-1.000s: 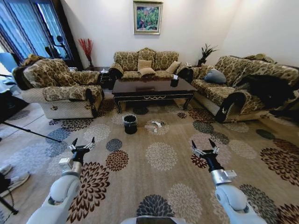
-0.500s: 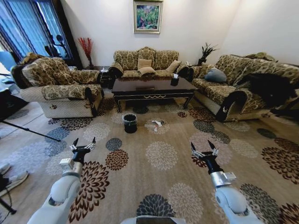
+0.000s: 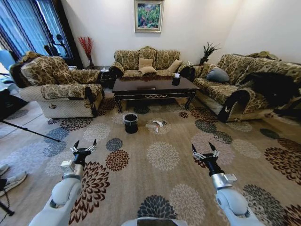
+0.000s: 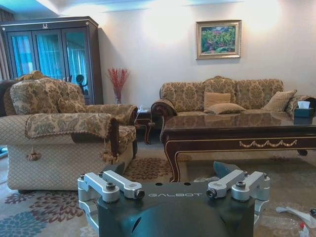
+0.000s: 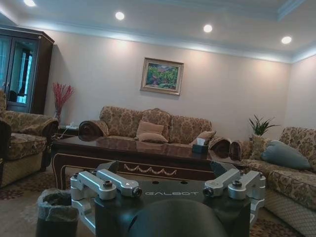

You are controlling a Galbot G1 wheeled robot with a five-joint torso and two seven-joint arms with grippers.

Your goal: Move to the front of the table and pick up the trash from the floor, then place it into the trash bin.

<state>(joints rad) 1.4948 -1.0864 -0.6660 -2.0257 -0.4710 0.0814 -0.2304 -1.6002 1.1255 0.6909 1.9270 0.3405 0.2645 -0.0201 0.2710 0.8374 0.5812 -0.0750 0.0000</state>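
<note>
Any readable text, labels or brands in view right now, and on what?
"GALBOT": on the left gripper housing, left wrist view.
"GALBOT": on the right gripper housing, right wrist view.
The tissue box on the table shows no print clear enough to read.
No other text can be read.

The room is evenly and softly bright, daylight entering through the curtained window (image 3: 21, 26) at ten o'clock and recessed ceiling spotlights (image 5: 208, 28) glowing warm overhead, the glossy coffee table (image 3: 155, 87) showing glare, and the head view bowing at its edges.
</note>
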